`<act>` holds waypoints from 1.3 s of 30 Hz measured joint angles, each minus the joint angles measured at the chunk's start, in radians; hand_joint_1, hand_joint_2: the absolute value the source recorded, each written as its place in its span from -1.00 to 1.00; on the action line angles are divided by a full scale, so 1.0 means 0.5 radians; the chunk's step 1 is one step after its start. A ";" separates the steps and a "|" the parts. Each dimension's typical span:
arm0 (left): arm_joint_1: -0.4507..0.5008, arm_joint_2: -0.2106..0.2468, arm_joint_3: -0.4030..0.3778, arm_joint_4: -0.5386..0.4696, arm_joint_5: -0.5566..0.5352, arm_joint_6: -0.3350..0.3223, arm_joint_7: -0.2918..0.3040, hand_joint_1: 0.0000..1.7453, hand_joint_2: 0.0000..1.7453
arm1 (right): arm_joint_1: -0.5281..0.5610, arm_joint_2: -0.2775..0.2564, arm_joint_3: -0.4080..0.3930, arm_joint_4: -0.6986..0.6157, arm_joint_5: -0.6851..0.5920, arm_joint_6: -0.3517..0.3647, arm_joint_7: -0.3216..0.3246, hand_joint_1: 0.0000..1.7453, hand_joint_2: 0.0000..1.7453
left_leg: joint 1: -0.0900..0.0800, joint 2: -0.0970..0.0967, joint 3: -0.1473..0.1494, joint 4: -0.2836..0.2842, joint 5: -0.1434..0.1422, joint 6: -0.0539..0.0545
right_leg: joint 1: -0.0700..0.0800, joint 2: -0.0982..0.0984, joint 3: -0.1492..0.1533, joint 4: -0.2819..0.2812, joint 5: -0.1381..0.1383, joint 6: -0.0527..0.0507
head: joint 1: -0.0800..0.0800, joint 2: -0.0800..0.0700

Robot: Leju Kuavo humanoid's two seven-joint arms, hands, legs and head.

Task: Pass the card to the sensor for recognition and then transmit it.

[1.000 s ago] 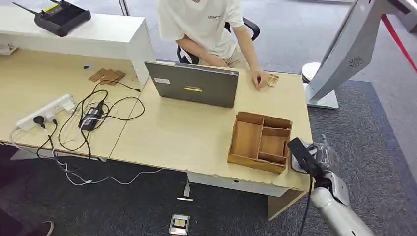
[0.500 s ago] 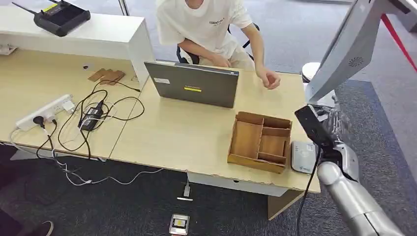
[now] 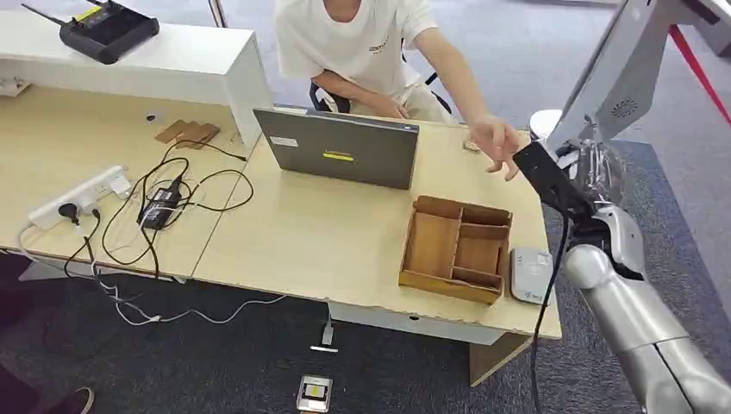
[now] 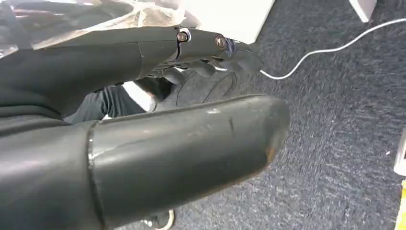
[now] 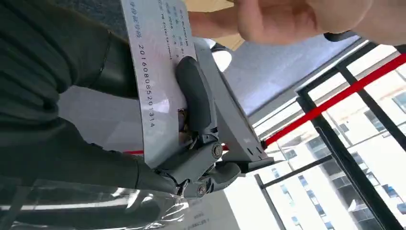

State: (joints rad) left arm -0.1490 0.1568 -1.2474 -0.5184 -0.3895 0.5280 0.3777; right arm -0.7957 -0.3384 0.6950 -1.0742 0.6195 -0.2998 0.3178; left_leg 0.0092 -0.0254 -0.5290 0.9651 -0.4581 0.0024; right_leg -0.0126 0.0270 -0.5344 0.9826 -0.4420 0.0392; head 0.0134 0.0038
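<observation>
a long wooden desk [image 3: 328,233] is seen from above in the head view. a grey laptop [image 3: 340,148] is stood open on it, and a person in a white shirt [image 3: 353,43] is sat behind it. the person's hand [image 3: 497,142] is reached out over the far corner of the desk, close to the robot's right hand [image 3: 595,177].

a wooden tray [image 3: 455,248] with a few boxes inside is set near the desk's front edge. a small grey sensor [image 3: 531,274] is laid flat just beside the tray, at the end of the desk.

the right hand is held up high, above the desk's end and well apart from the sensor. in the right wrist view the card [image 5: 155,72] is seen clamped in the right hand, with a dark finger [image 5: 194,96] pressed on its printed face. the person's hand is seen close to the card's far end, but whether it touches the card cannot be told.

the left hand [image 4: 143,115] is seen low over dark carpet. its fingers are held a little apart from the thick thumb, and nothing is held in it.
</observation>
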 joint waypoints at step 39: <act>0.021 0.014 0.046 -0.029 -0.063 0.020 -0.011 -1.00 -1.00 | -0.298 0.369 0.225 0.523 -0.041 -0.090 -0.113 -1.00 1.00 | 0.000 0.001 -0.001 0.000 0.000 0.000 | 0.000 0.000 -0.003 -0.001 0.000 0.000 | 0.001 0.000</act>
State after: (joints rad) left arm -0.1388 0.1640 -1.2245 -0.5329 -0.4211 0.5379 0.3723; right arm -0.9449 -0.1538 0.8076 -0.8126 0.5989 -0.3449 0.2613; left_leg 0.0093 -0.0251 -0.5297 0.9653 -0.4581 0.0022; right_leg -0.0125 0.0272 -0.5360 0.9821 -0.4420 0.0392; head 0.0137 0.0038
